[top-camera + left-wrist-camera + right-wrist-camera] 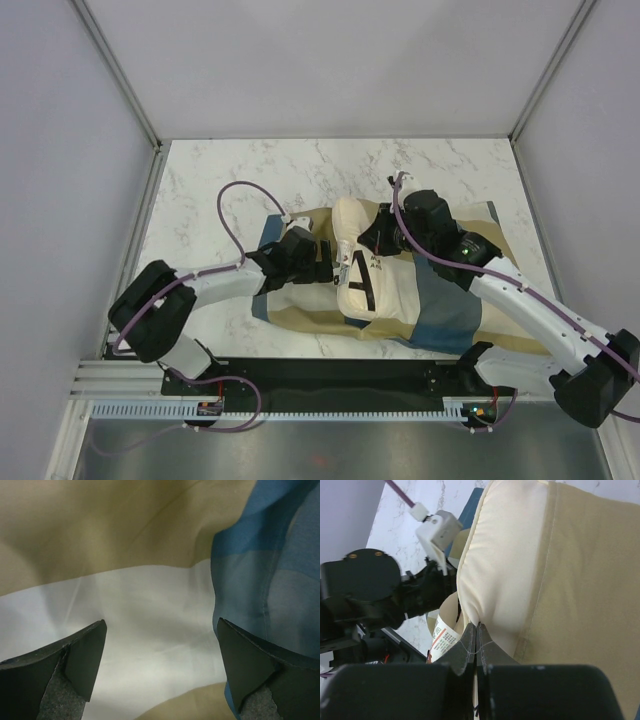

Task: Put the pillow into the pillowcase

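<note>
Closest in, right fingers point(462, 650) were clamped shut on the cream pillow point(505, 555), pinching its edge right at their tips, while left fingers point(85, 660) stood spread apart just above the checked pillowcase point(150, 530), the pillow lying atop that cloth on the marble bench point(250, 170).
</note>
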`<action>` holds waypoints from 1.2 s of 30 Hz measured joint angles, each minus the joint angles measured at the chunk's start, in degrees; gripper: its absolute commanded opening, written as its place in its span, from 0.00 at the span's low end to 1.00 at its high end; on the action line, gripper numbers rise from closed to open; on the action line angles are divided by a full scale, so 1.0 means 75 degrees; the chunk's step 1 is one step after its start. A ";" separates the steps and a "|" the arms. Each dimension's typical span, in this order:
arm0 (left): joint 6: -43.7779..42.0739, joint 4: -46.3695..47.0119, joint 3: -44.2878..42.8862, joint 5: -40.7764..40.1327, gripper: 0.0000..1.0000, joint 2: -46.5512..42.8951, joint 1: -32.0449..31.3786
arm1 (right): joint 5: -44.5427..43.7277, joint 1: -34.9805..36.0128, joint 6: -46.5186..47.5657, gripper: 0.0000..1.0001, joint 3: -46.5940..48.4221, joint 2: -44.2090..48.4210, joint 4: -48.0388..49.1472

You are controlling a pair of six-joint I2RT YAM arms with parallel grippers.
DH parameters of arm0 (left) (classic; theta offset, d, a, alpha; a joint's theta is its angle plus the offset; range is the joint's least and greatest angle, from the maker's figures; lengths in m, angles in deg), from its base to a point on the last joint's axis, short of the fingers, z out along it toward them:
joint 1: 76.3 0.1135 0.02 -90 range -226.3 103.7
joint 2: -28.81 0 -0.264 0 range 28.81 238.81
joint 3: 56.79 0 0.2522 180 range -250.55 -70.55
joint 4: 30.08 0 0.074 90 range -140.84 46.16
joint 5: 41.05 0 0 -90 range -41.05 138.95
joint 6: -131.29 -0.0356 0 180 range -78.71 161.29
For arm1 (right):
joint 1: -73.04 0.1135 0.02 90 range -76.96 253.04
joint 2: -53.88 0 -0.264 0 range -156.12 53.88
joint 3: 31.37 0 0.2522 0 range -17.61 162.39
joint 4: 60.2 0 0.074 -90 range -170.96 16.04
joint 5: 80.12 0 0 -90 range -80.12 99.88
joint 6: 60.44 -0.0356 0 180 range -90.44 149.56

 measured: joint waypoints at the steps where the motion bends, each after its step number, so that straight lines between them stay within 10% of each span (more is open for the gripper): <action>1: 0.0000 0.0017 -0.0108 -0.0015 0.97 0.0216 -0.0032 | 0.0044 -0.0017 -0.0041 0.00 0.0006 0.0038 0.0000; 15: 0.0085 -0.0076 -0.1708 -0.1562 0.03 0.2066 -0.0507 | 0.0382 -0.0335 -0.0239 0.00 0.0035 0.0466 -0.0009; 23: -0.0009 -0.0242 -0.1527 -0.1941 0.02 0.1784 -0.0504 | 0.0396 -0.0592 -0.0224 0.00 0.0035 0.0819 -0.0093; 36: -0.0090 -0.0201 -0.0224 -0.1014 0.02 -0.1970 -0.0405 | 0.0393 -0.0761 -0.0079 0.00 -0.0423 0.1049 -0.0026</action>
